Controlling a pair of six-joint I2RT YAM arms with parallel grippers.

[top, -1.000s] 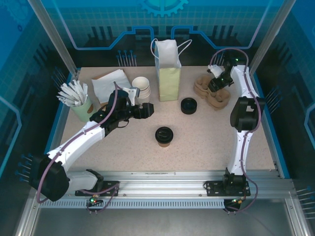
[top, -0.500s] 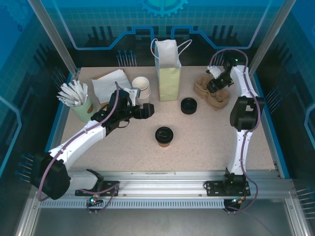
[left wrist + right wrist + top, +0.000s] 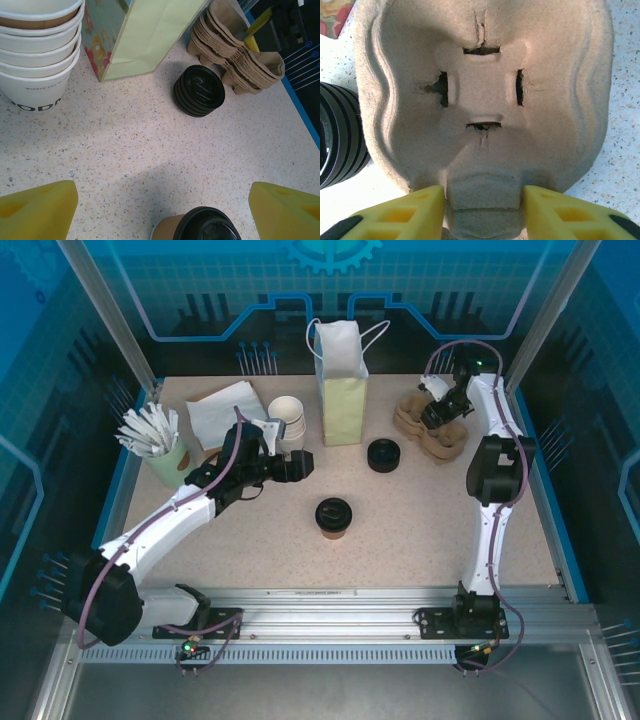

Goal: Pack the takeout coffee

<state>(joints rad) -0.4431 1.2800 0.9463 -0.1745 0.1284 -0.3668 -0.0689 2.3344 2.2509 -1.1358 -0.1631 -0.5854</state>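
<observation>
my fingers (image 3: 395,212) are yellow; coffee (image 3: 202,229) brown with black lid, spare lids (image 3: 200,91) black, bag (image 3: 150,35) pale green, tray (image 3: 485,100) tan, table (image 3: 150,150) speckled beige.

1. Takeout coffee (image 3: 197,227): lower body cut off by the left wrist view's bottom edge.
2. White cup stack (image 3: 37,47): cropped at top and left; lettering only partly legible.
3. Paper bag (image 3: 150,35): upper part out of frame.
4. Black lid stack (image 3: 337,135): left part cropped.
5. Right fingers (image 3: 405,210): bases cropped; contact with carrier tray (image 3: 480,100) cannot be told.
</observation>
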